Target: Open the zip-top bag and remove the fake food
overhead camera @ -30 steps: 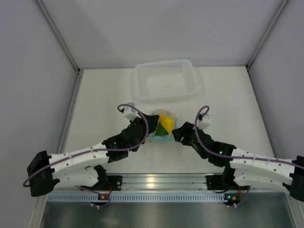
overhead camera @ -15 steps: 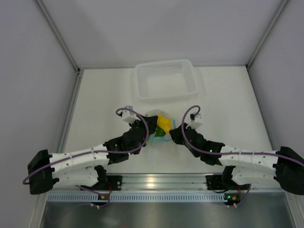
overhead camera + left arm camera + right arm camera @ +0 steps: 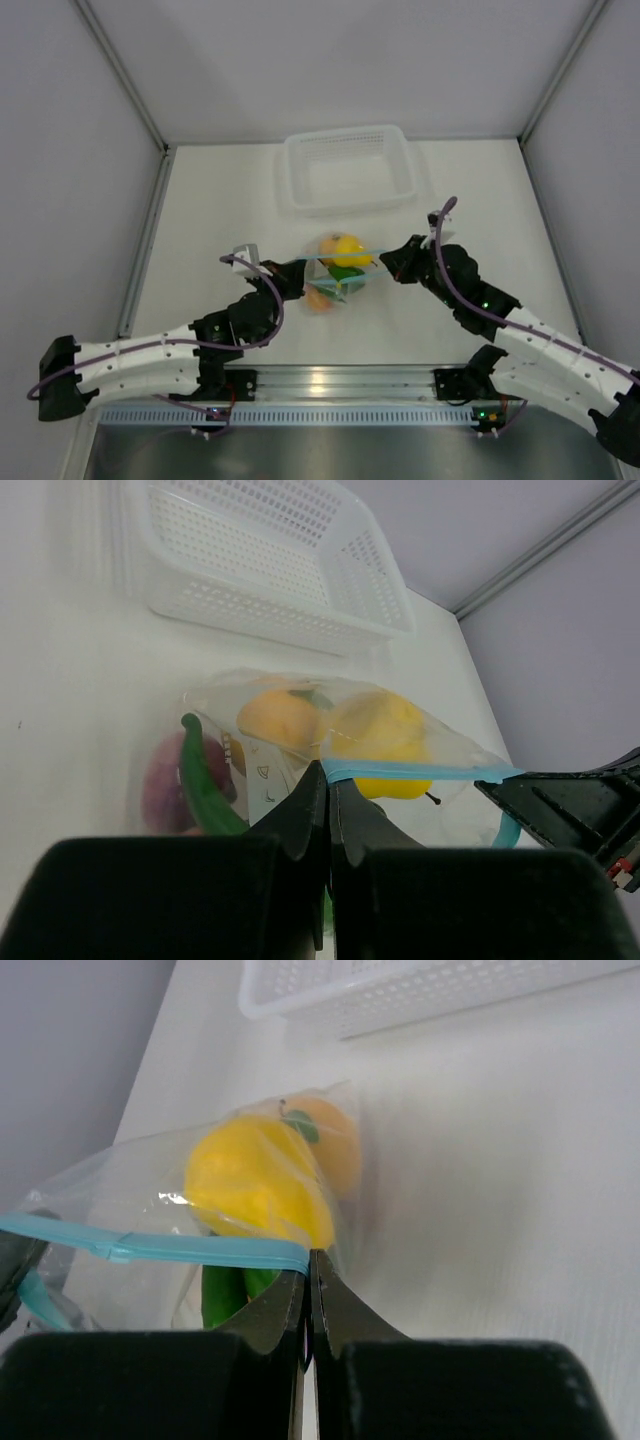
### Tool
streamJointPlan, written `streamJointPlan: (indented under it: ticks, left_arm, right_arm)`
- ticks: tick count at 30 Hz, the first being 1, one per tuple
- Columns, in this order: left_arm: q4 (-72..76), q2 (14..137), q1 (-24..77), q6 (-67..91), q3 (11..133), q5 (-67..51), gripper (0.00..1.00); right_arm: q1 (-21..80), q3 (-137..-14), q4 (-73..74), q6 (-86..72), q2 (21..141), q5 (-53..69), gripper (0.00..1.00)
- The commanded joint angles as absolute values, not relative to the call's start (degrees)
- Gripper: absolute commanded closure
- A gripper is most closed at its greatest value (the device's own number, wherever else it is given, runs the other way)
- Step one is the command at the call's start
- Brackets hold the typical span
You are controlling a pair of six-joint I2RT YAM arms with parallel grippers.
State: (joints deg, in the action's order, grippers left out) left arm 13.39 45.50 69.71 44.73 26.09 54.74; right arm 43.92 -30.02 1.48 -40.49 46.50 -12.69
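The clear zip-top bag [image 3: 338, 272] hangs stretched between both grippers in the middle of the table. Its light blue zip strip [image 3: 420, 772] runs taut from one set of jaws to the other. My left gripper [image 3: 298, 272] is shut on the strip's left end [image 3: 327, 771]. My right gripper [image 3: 392, 264] is shut on the opposite end [image 3: 310, 1254]. Inside the bag the fake food shows through: a yellow pepper [image 3: 255, 1180], an orange fruit [image 3: 280, 718], a green chili [image 3: 202, 780] and a purple piece [image 3: 158, 782].
A white mesh basket [image 3: 345, 135] stands behind the bag at the back of the table, also seen in the left wrist view [image 3: 270, 615] and the right wrist view [image 3: 420, 1000]. Grey walls enclose the table on three sides.
My right gripper has shut on the bag's zip edge. Both arms have moved apart, pulling the blue strip taut, and the bag has shifted slightly toward the near edge.
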Motion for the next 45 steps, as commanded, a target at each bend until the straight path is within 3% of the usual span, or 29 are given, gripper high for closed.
streamJointPlan:
  ticks: [1,8,17,21,27,36,45]
  left_arm:
    - [16.87,42.01,68.99,40.61,25.4,67.68,1.0]
    - [16.87,51.32,70.05,39.2,32.76,56.44,1.0]
    - [11.95,64.68,70.93,40.6,46.4,52.74,1.0]
    - [11.95,69.25,71.1,40.08,50.0,50.89,1.0]
    - [10.55,74.09,71.28,40.43,54.31,49.75,1.0]
    - [10.55,77.25,71.89,41.31,57.83,47.55,1.0]
    - [8.35,81.29,71.98,41.49,60.73,48.34,1.0]
  right_arm:
    - [39.11,-32.25,14.59,-32.18,46.23,-14.43,1.0]
    - [39.81,-38.22,18.1,-25.14,50.8,-3.34,1.0]
    - [41.92,-44.9,24.6,-22.85,46.41,-2.37,0.79]
    - [44.03,-46.84,26.8,-22.76,43.96,-4.57,0.76]
    - [45.09,-45.71,23.57,-24.08,39.81,-3.0,0.73]
    - [46.14,-40.43,15.65,-23.29,44.12,-0.62,0.67]
    - [55.37,-36.65,12.56,-25.31,37.98,-14.5,0.68]
